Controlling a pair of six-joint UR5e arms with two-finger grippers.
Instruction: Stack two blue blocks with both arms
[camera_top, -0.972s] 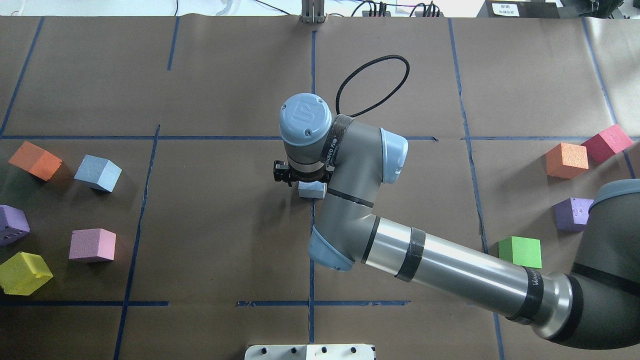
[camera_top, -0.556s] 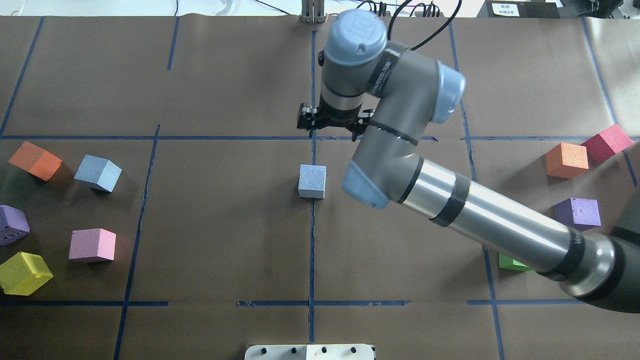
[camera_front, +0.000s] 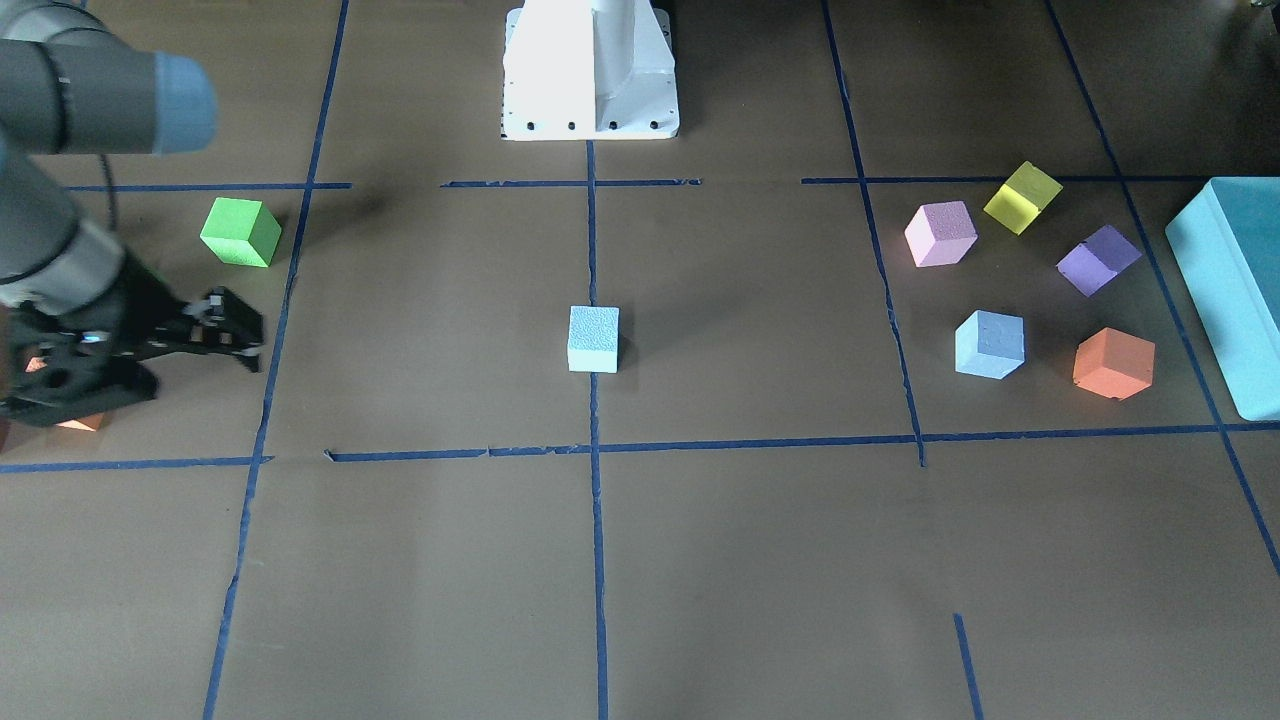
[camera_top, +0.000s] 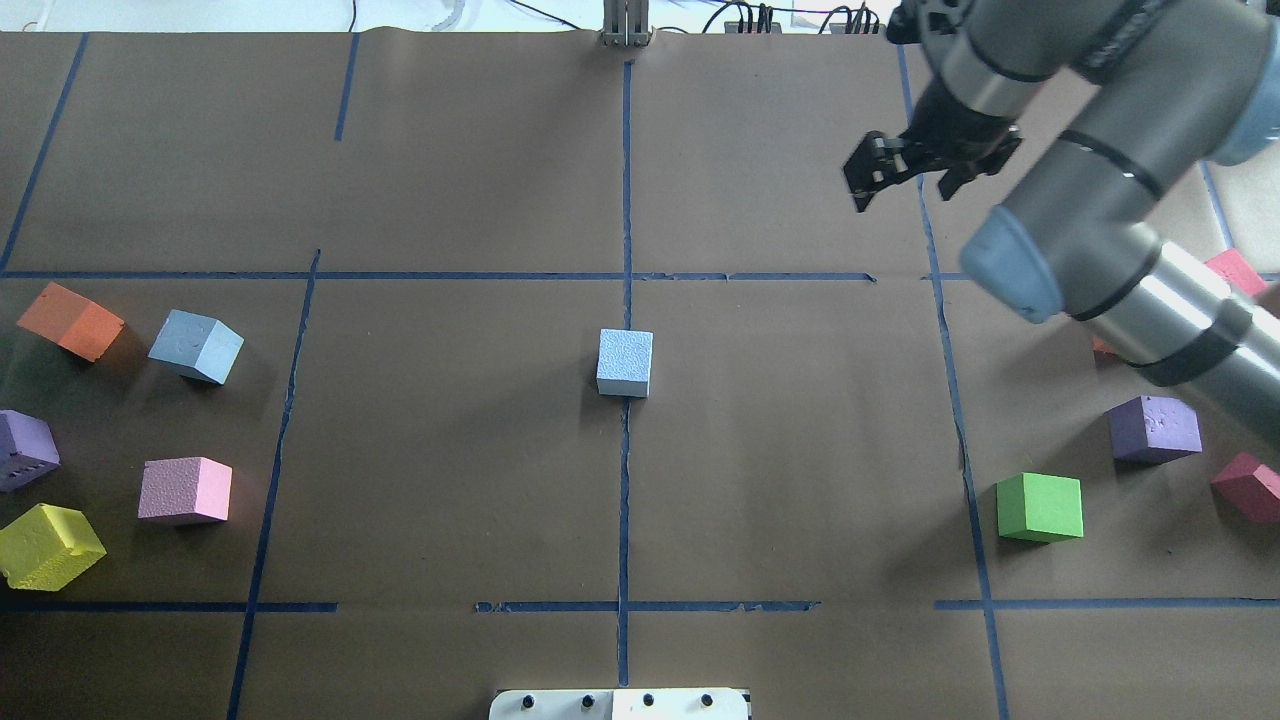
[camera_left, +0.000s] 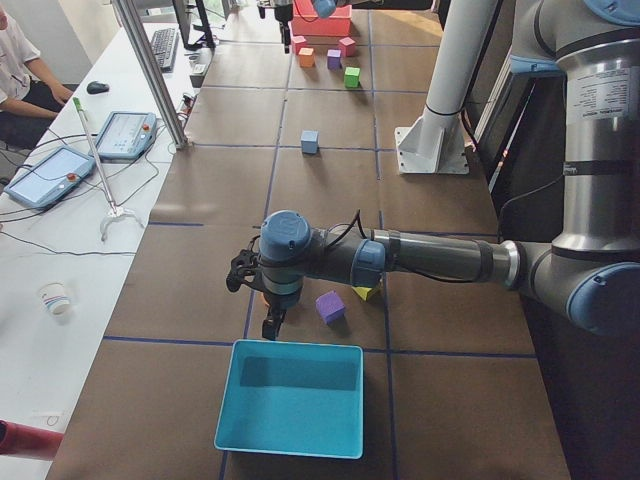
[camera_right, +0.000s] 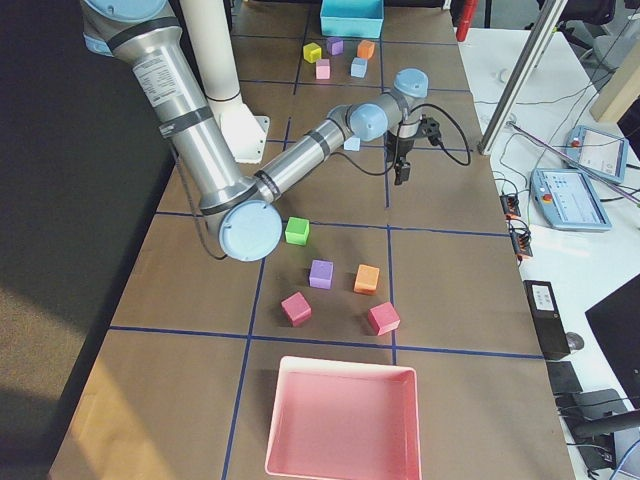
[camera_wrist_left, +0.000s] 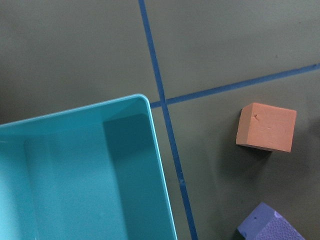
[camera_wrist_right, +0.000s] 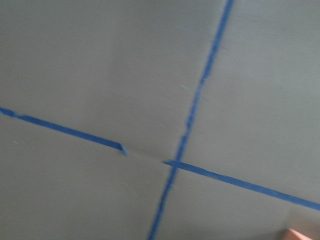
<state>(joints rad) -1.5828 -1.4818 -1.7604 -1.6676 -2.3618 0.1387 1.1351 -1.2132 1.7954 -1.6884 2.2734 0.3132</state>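
You will find the smooth turquoise plastic bin (camera_left: 300, 370) showing only its floor. One grainy pale-blue foam cube (camera_top: 624, 362) sits directly ahead of the white pedestal base (camera_top: 620, 703). The second blue foam cube (camera_top: 196, 346) lies well to the pedestal's left. Right gripper (camera_top: 903, 180), far right of the pedestal: fingers spread, holding nothing. Left gripper (camera_left: 258, 305): fingers spread, holding nothing.

Grainy matt foam blue block (camera_top: 624, 362), matt brown paper (camera_top: 450, 450).

We record a grey metallic tubular right arm (camera_top: 1100, 170) and a matching left arm (camera_left: 440, 260): pale blue joint caps (camera_top: 1005, 262), black bands (camera_top: 1195, 345), black cable (camera_left: 345, 221). White pedestal base (camera_front: 590, 70), dark screws along its edge.
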